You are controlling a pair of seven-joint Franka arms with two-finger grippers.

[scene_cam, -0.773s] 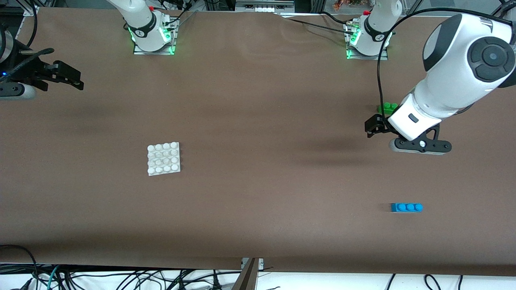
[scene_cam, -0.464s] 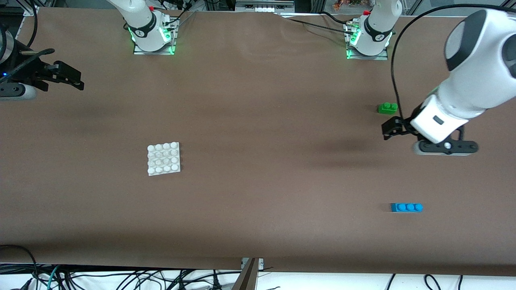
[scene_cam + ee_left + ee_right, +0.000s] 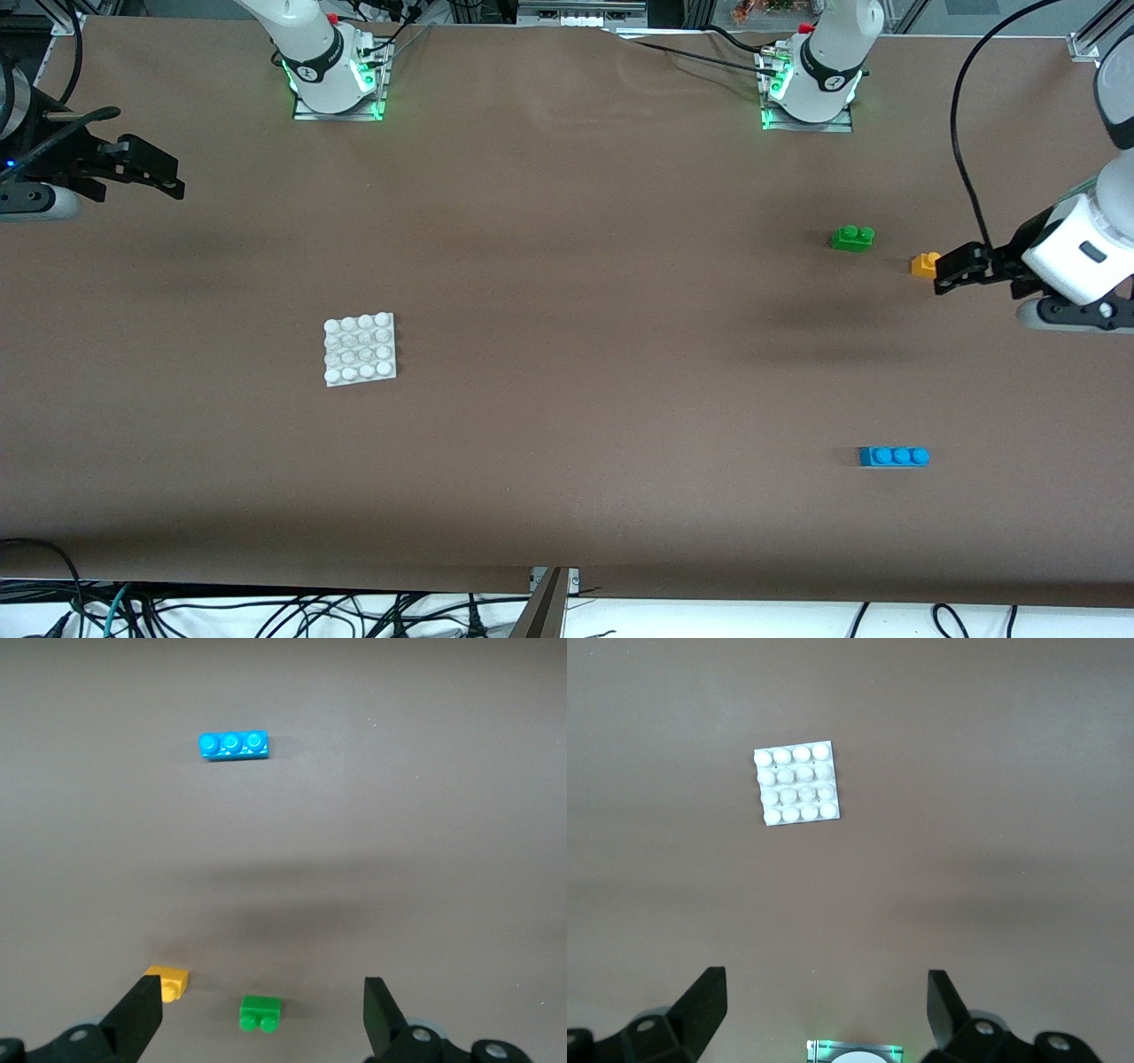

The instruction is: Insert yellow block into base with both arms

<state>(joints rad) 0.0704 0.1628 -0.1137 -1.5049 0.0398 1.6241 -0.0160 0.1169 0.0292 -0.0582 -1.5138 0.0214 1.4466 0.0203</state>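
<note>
i can't read any text, label, brand, number or sign in my views. the only mark i can find is a small round emblem on the black collar of each arm base (image 3: pixel 330 66), and i can't make out what it shows.
</note>
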